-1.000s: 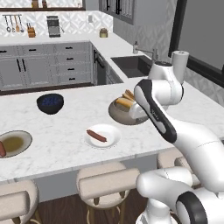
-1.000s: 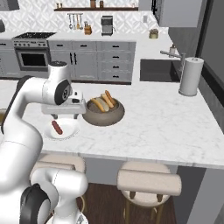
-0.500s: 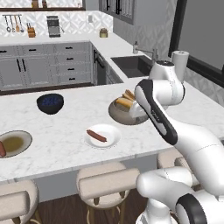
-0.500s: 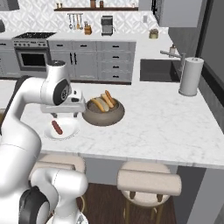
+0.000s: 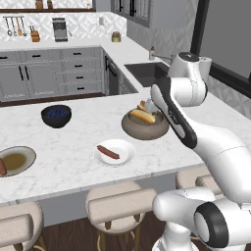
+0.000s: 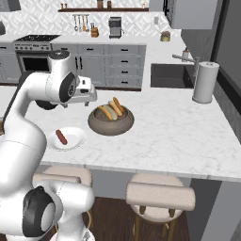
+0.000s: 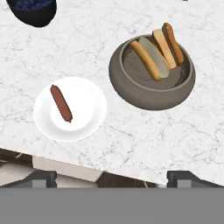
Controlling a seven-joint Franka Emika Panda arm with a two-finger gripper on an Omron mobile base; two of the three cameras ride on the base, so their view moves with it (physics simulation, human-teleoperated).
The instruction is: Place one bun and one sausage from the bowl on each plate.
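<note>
Bowl, wide, shallow, matte brown-tan, sits on the white marbled counter with buns lying side by side inside: a golden bun, a paler one beside it, then two browner pieces toward the far rim. In the hand view the bowl lies ahead of the two dark fingertips, nearer the right one; nothing lies between the fingers. Gripper empty, jaws spread wide, raised well above the counter over its near edge.

White plate, round and glossy, left of the bowl and just apart from it, carries one reddish-brown sausage lying lengthwise across its middle (no bun with it). Second plate, grey rim with olive-brown centre, is far to the left on the same counter, well apart from the white one; a reddish piece rests at its left rim, cut by the frame edge, so cannot tell what it is. Small glossy dark blue bowl stands farther back, left of the brown bowl.

Against the pictures from a second ago: bowl, plates and sausage lie as they did; the arm's hand sits slightly higher and closer to the bowl in both base views, jaws as wide as before.

Beyond: dark sink and a paper towel roll to the right, upholstered stools under the counter's near edge.
</note>
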